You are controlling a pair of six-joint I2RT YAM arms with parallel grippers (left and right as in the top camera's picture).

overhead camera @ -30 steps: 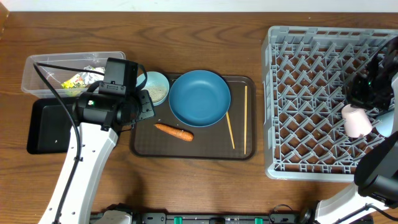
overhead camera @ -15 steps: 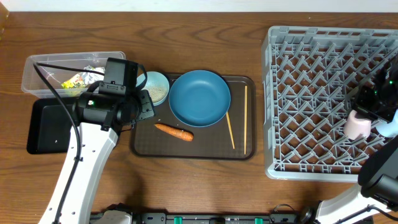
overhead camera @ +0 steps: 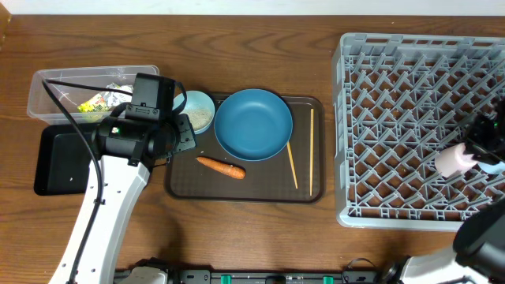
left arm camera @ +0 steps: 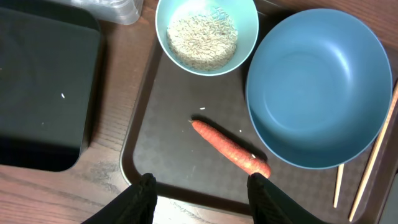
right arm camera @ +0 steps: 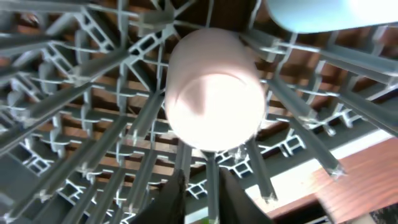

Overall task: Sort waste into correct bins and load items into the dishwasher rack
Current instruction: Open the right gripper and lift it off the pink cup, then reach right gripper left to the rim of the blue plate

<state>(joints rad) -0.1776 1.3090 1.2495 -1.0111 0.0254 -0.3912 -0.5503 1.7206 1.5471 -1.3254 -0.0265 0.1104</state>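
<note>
Clearance separates pink cup [overhead camera: 451, 160], near rack's [overhead camera: 379, 214] right edge, from parted right gripper [right arm camera: 208, 194]; left gripper [left arm camera: 199, 186] spread, empty.

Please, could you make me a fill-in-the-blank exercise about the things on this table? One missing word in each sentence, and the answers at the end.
1. The small pale-blue bowl holds white ____.
2. An orange ____ lies on the brown tray beside the large blue dish.
3. The pink cup lies in the grey dishwasher ____.
4. Two thin wooden ____ lie on the tray to the right of the dish.
Missing words: rice; carrot; rack; chopsticks.
</note>
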